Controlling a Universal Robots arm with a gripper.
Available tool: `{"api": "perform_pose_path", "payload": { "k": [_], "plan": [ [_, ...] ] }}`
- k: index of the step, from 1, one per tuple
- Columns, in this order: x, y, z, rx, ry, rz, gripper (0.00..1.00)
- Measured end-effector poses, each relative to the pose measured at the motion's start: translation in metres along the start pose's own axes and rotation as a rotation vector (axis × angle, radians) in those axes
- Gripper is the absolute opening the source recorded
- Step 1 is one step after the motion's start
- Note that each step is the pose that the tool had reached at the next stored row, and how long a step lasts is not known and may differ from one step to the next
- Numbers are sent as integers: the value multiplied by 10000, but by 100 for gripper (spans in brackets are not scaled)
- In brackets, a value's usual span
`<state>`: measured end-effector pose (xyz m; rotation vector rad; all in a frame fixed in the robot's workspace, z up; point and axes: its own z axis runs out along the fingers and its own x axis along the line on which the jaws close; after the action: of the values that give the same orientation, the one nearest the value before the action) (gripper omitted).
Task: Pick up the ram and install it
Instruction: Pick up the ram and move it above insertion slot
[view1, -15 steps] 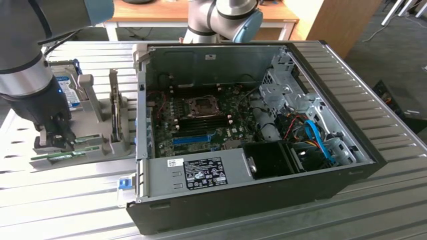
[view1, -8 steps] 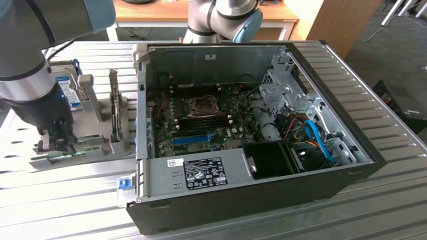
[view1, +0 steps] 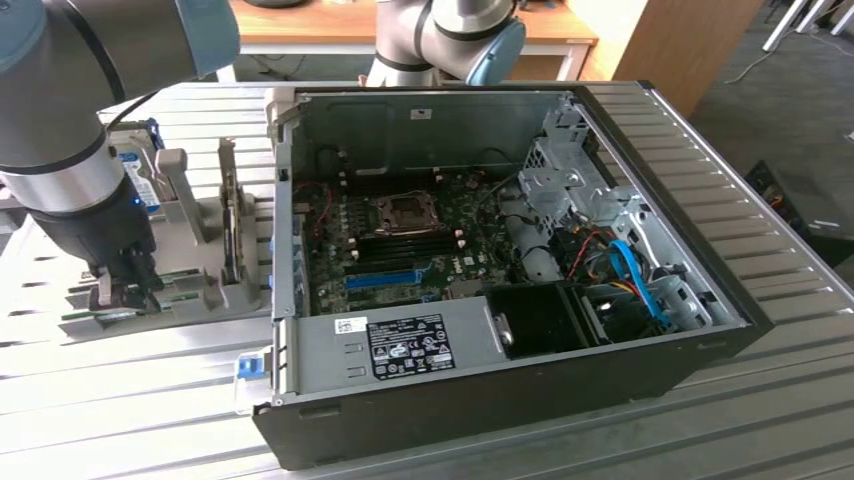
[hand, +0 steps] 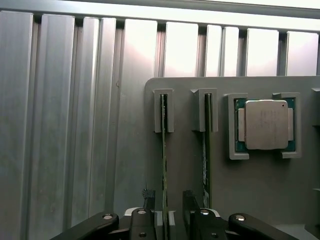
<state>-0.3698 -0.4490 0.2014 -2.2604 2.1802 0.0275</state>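
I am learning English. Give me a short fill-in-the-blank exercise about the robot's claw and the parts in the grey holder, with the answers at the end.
1. The claw has one finger on each side of the ram; it is ___, not shut.
2. With that ram and the second stick, the grey holder keeps ___ sticks standing on edge in the wrist view.
3. The square silver chip beside them is the ___.

Missing words: open; two; processor.

Robotics lab: slotted aluminium bench (view1: 754, 180), opened computer case (view1: 534, 405).
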Motion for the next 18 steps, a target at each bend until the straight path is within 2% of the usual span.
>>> {"api": "perform_pose_path", "payload": {
  "k": [10,12,13,18],
  "plan": [
    [0,-1,0,-1,1,-1,36],
    [0,-1,0,-1,0,0,35],
    [0,-1,0,-1,0,0,27],
    [0,-2,13,1,0,0,27]
  ]
}}
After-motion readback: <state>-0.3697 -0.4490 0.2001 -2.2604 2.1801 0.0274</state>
